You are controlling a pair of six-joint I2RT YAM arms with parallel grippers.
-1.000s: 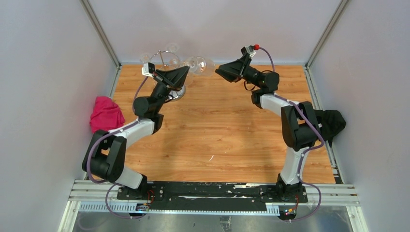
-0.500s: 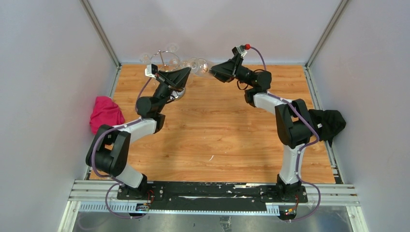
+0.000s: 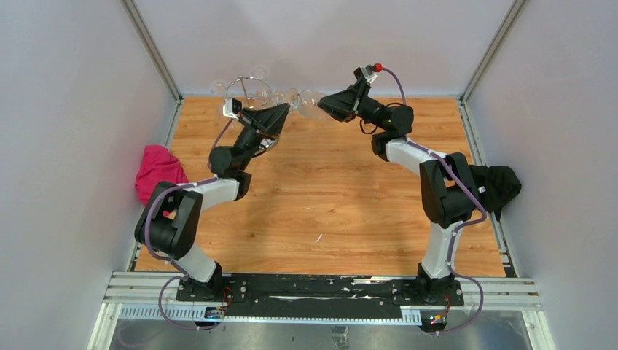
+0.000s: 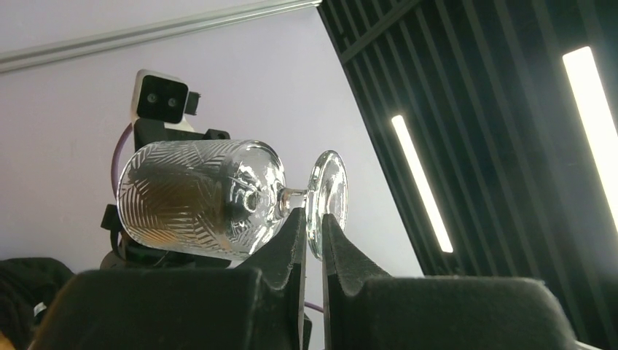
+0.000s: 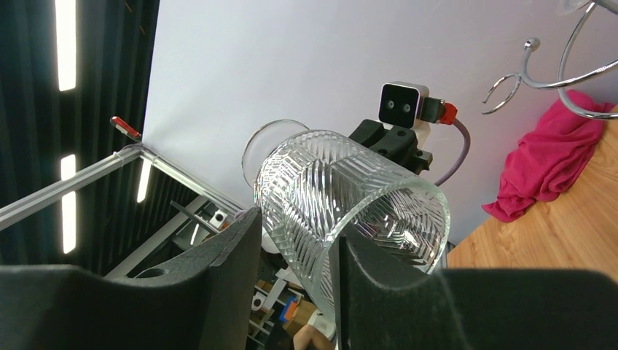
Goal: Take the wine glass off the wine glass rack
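Observation:
The wine glass [image 3: 310, 104], clear with a cut pattern, lies on its side in the air between my two grippers, away from the chrome wine glass rack [image 3: 248, 86] at the back left. My left gripper [image 3: 288, 108] is shut on the rim of the glass's round foot [image 4: 328, 193], seen edge-on between its fingertips [image 4: 313, 219]. My right gripper [image 5: 297, 226] is open around the wall of the bowl [image 5: 342, 189] near its mouth. One finger touches the outside; a gap shows lower down. In the top view the right gripper [image 3: 326, 109] meets the bowl.
Other clear glasses [image 3: 260, 93] hang on the rack, whose curled hooks [image 5: 539, 80] show in the right wrist view. A pink cloth [image 3: 160, 171] lies at the left wall and a black cloth [image 3: 499, 186] at the right. Walls enclose three sides.
My right gripper has moved left onto the bowl's mouth and its jaws have narrowed. The left arm has carried the glass slightly right, away from the rack.

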